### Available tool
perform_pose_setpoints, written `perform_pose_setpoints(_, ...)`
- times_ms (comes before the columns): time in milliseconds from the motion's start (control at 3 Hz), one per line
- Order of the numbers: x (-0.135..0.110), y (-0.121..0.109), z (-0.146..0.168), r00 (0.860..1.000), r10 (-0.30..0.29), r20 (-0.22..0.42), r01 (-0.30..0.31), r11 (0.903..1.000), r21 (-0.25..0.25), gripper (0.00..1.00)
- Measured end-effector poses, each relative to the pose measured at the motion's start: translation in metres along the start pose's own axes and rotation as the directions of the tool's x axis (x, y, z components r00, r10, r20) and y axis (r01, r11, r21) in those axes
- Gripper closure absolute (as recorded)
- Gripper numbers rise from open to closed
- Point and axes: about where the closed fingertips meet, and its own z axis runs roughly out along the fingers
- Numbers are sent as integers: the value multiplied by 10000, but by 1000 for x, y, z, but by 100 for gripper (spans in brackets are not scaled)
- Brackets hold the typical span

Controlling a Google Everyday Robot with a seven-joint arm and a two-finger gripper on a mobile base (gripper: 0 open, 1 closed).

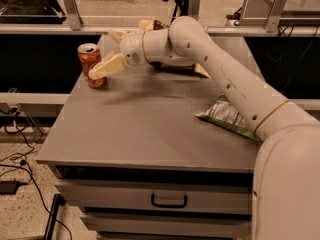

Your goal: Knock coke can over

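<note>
The white arm [235,89] fills the right side of the camera view, running from the robot's body at lower right up across the grey table [140,134] to the gripper [102,53] at the far left corner. The table top stretches out below and behind the gripper, and a drawer [169,200] sits in its front face, well below the gripper.

A green snack bag [225,116] lies flat far back along the arm, partly under the forearm and well apart from the gripper. It looks clear of any sweep aimed at the can. A brown snack bag [197,70] is mostly hidden behind the wrist, close behind the gripper.

The coke can [88,59] stands upright just ahead of the gripper, near the table's left edge. The gripper is spread wide and holds nothing. Its upper finger [118,34] points up and away above the can. Its lower finger [107,65] angles down and lies across the can's near side, apparently touching it about midway up.

That pose suits a push more than a grasp: the fingers do not straddle the can, and one of them is set against its side as a paddle. Contact well above the base should tip the can rather than slide it. With the table edge so close beyond the can, a hard shove could send it off.
</note>
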Motion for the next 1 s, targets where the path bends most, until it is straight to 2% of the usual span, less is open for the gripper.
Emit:
perform_pose_setpoints(667, 16, 16, 22, 9999, -19, 103, 25, 9982, -600, 0)
perform_pose_setpoints(1000, 18, 21, 27, 9999, -139, 83, 144, 9973, -723, 24)
